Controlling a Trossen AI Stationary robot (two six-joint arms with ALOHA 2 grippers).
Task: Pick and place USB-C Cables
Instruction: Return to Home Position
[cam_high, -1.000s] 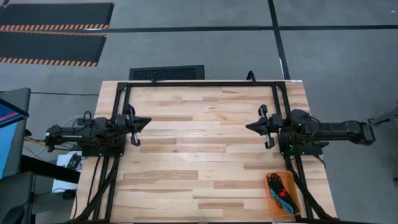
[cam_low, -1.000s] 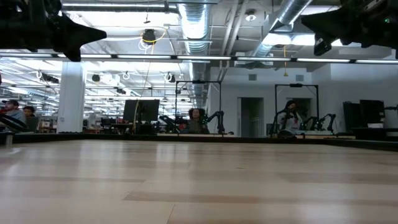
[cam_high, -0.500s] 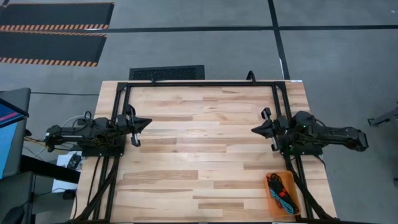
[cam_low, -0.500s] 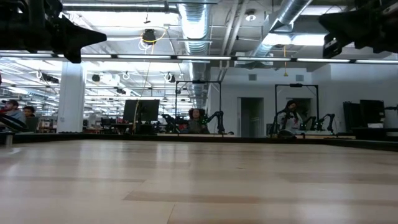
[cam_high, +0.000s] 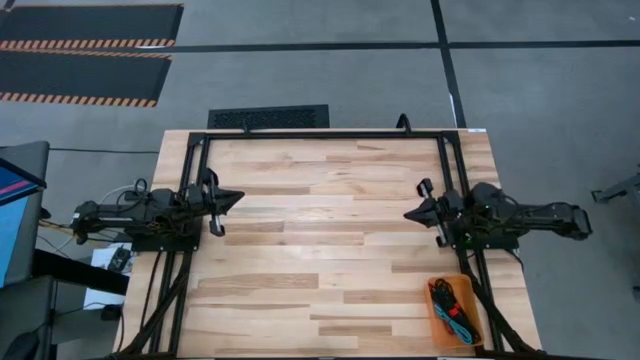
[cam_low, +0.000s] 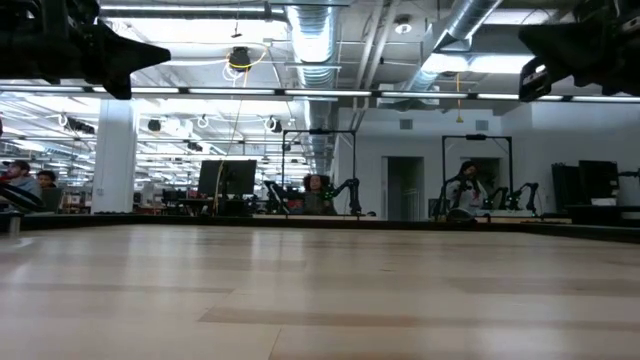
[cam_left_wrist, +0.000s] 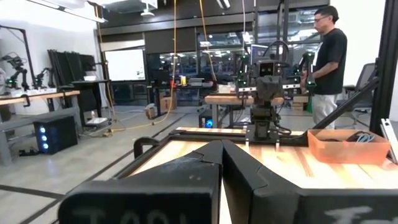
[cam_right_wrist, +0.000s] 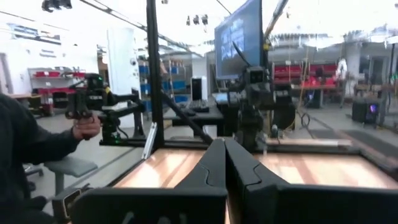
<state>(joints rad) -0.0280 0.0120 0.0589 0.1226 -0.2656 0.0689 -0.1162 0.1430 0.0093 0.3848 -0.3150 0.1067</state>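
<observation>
Left gripper (cam_high: 237, 196): parked over your table's left edge, tip aimed at the middle, fingers (cam_left_wrist: 186, 168) pressed together with nothing between them.
Table (cam_high: 320, 250): bare wood between the two arms.
Right gripper (cam_high: 408, 213): hovering over the right side, facing the left one and well apart from it; fingers (cam_right_wrist: 205, 168) closed flush, carrying nothing.
Orange bin (cam_high: 463, 290): at the table's bottom right corner in your high view, just beside the right arm's base.
USB-C Cables (cam_high: 450, 312): there they are, black, red and teal coils heaped inside the orange bin.
Person (cam_left_wrist: 324, 62): standing in the room past the right arm.
</observation>
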